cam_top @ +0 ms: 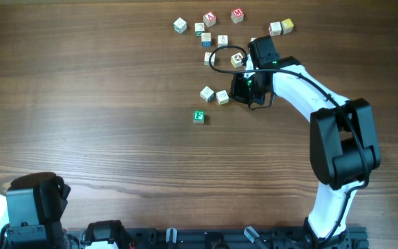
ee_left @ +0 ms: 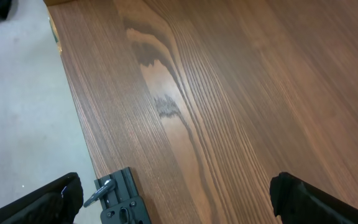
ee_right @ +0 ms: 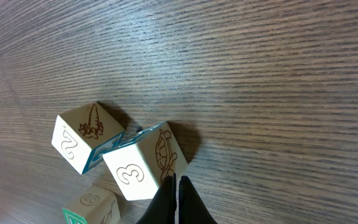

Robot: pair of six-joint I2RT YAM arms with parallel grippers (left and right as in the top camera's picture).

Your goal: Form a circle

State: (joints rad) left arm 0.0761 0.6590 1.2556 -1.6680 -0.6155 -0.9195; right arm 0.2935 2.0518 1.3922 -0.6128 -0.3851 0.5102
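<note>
The circle is a loose group of three small wooden cubes: two pale ones (cam_top: 207,93) (cam_top: 222,97) and a green-faced one (cam_top: 198,117) a little below them. In the right wrist view they appear as a "2" cube (ee_right: 79,137), a "3" cube with a turtle (ee_right: 143,163) and a third cube (ee_right: 93,205) at the bottom edge. My right gripper (ee_right: 177,190) is shut with nothing in it, its tips against the right side of the "3" cube. It is also seen from overhead (cam_top: 233,93). My left gripper (ee_left: 179,205) stands open over bare wood, far from the cubes.
Several more letter cubes lie scattered behind the right gripper, from the white one (cam_top: 179,25) to the pair at the back right (cam_top: 280,27). A black cable (cam_top: 220,61) loops over some of them. The left arm (cam_top: 36,200) rests at the front left by the table edge (ee_left: 73,118).
</note>
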